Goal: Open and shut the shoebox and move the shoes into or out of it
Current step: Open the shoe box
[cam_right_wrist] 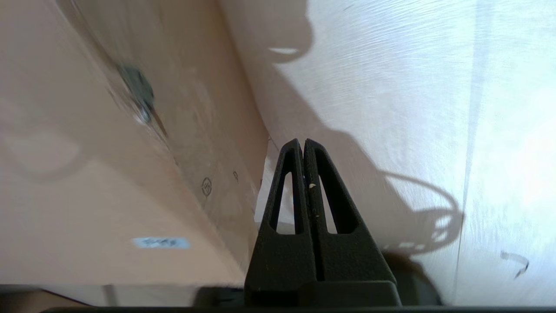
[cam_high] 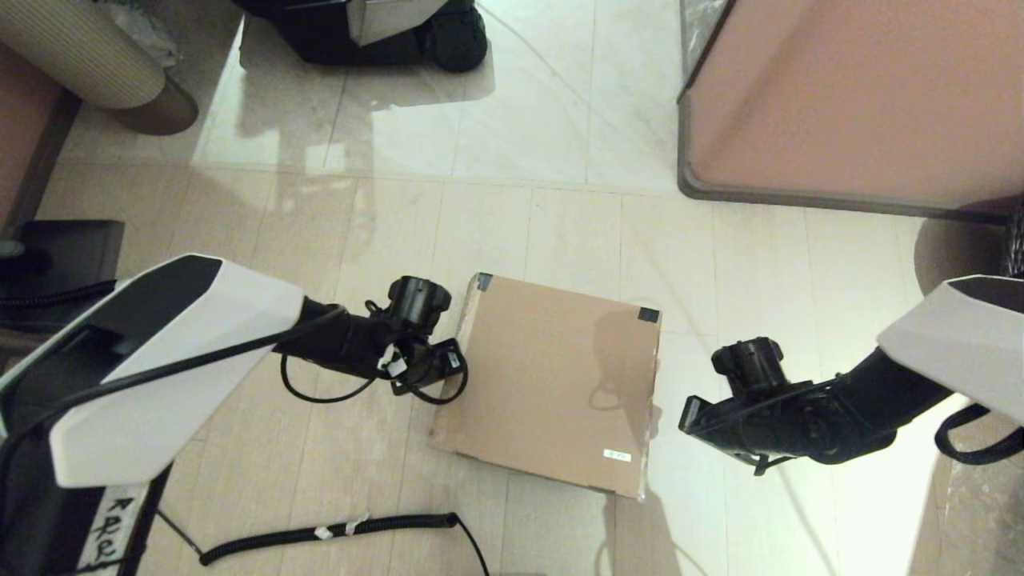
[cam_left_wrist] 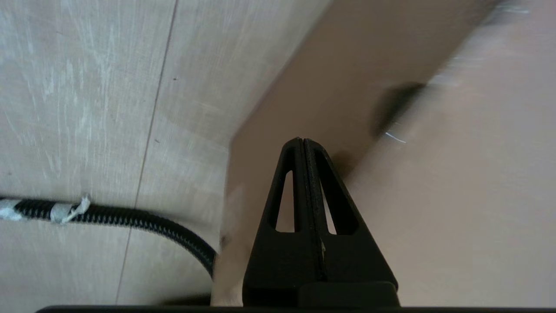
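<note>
Shoebox [cam_high: 552, 384] lies closed on the floor, flanked for lifting the lid.
Left gripper [cam_left_wrist: 302, 143] and right gripper [cam_right_wrist: 302, 143], jaws pressed together (holding nothing), sit beside opposite edges.

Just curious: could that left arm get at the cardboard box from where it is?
Probably yes. The left tool, shut, sits right by the closed shoebox side wall, with only floor between them.

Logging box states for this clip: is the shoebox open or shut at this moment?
Shut. The shoebox lies flat on the floor with its lid down, no interior or shoes showing. Both grippers flank it without holding it.
</note>
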Controlling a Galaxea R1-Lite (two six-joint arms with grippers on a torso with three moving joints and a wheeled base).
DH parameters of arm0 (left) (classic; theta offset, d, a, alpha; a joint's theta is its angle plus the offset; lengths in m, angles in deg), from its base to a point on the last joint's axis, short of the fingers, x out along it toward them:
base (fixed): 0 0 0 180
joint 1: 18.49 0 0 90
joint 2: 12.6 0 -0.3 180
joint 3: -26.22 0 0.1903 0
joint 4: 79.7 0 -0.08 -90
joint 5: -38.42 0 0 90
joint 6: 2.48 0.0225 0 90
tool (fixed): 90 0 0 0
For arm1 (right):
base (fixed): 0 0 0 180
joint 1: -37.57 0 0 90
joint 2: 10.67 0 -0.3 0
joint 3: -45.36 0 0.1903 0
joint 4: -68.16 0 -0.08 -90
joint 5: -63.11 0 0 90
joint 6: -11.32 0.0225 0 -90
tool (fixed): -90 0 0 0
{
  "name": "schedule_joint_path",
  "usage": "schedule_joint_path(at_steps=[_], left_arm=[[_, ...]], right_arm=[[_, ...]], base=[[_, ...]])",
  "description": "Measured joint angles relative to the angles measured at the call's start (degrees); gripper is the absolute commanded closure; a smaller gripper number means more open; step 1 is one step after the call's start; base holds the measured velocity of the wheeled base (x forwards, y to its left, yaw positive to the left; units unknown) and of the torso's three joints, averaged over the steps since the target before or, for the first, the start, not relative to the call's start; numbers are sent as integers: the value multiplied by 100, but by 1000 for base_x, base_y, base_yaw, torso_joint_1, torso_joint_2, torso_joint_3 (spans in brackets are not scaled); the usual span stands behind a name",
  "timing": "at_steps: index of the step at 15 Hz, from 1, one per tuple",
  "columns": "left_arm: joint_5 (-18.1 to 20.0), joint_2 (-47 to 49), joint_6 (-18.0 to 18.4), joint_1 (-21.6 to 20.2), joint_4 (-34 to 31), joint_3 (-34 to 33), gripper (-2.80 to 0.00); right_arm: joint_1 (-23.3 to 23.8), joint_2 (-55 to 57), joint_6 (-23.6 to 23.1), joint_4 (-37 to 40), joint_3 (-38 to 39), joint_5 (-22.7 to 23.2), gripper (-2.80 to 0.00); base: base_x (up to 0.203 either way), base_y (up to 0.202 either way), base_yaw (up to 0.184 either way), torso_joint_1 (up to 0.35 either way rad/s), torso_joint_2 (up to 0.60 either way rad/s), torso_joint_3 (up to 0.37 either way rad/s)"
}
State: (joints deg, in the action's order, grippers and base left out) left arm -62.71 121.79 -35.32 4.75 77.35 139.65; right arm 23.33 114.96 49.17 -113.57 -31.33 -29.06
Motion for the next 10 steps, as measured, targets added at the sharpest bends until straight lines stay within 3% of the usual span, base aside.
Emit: schedule_joint_path(at_steps=[4,10], left_arm=[[-5,372,3,-4,54,167,0],[37,372,-173,-8,-82,167,0]], right_arm=[[-146,648,-438,-527,-92,-34,0],[-203,1051,-462,-736,-150,-54,0]], base=[[0,0,0,0,0,0],[0,0,0,0,0,0]])
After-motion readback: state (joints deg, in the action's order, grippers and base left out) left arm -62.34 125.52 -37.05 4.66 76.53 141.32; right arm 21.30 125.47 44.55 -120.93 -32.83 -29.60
